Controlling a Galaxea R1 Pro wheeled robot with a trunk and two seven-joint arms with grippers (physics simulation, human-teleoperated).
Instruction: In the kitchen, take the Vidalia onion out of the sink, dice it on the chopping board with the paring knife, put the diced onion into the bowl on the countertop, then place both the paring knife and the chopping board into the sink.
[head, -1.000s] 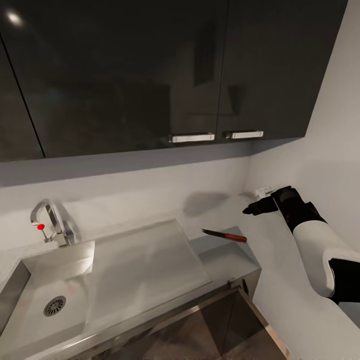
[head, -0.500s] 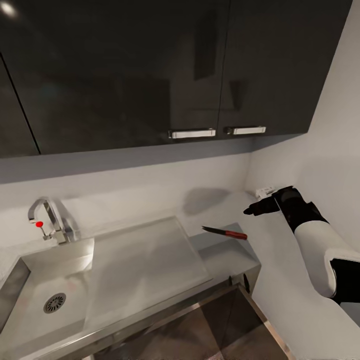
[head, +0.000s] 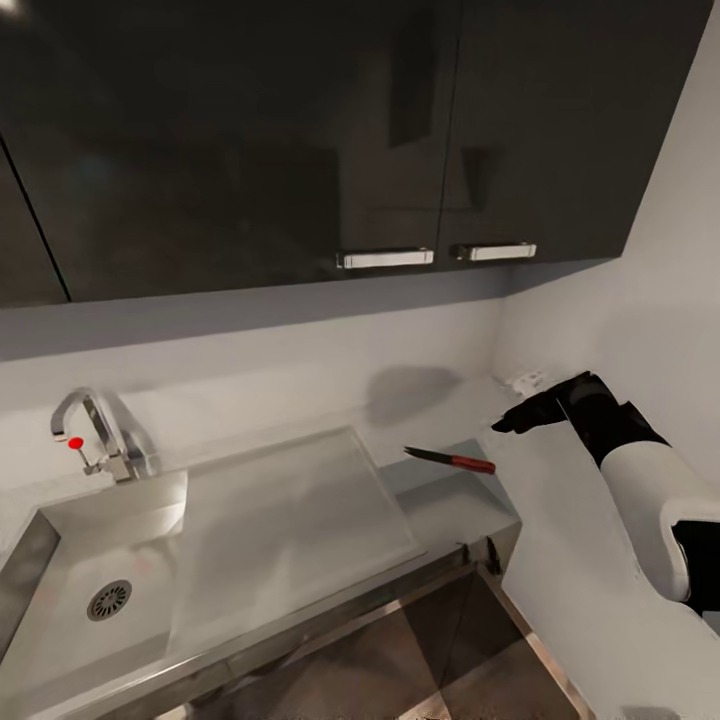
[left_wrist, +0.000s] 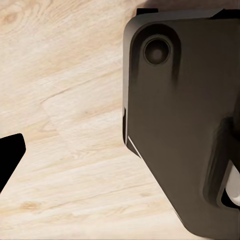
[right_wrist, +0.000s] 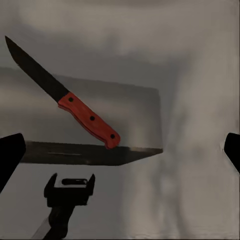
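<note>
Two dark glossy upper cabinets (head: 300, 140) with chrome handles hang over a long glossy grey countertop (head: 450, 510). At eight o'clock lies the rectangular grey recessed sink (head: 110, 560), with round drain, flat drainboard and chrome faucet. The slim red-handled paring knife (head: 452, 460), dark blade pointed, lies flat at four o'clock. The right gripper (head: 512, 422) hovers just beside it, fingers spread wide. The left gripper's fingers cannot be judged.

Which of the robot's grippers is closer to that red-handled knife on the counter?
The right. The right gripper hovers just beyond the paring knife on the countertop, its wrist camera looking down at it. The left wrist view shows wood floor instead, well away from the knife.
</note>
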